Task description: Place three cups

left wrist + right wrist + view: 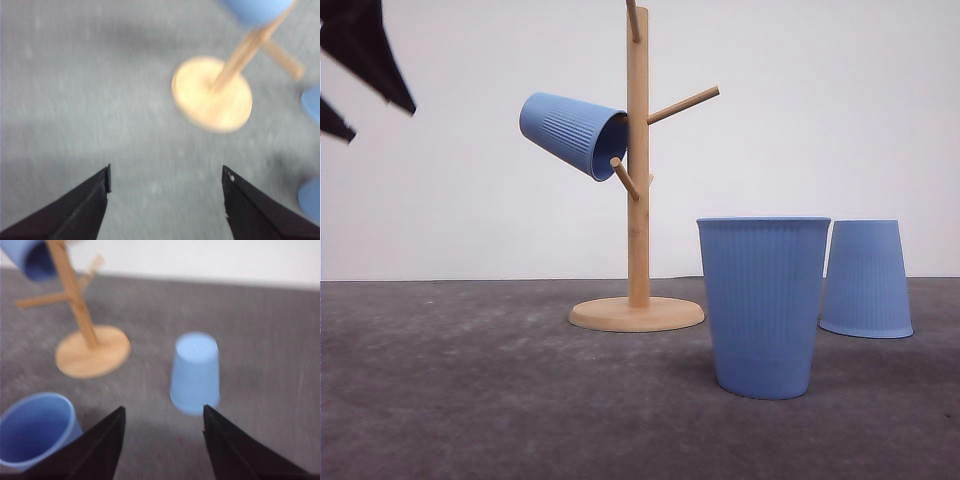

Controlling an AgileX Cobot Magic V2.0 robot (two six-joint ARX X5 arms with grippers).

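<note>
Both claws open and empty; one cup on the stand, two on the worktop.

Your right gripper [162,420] has its fingers spread with nothing between them; the upside-down cup [195,372] sits just ahead of the gap, not touching. The upright cup [35,427] is beside that gripper's left finger [100,450], mouth up. Your left gripper [165,182] is also spread wide over bare worktop [75,100], with the peg stand [212,92] ahead and off to one side, well apart from the fingers. In the front view the left gripper hangs high at the upper left. The hung cup [570,133] sits tilted on a left-side peg of the stand, mouth toward the post.
</note>
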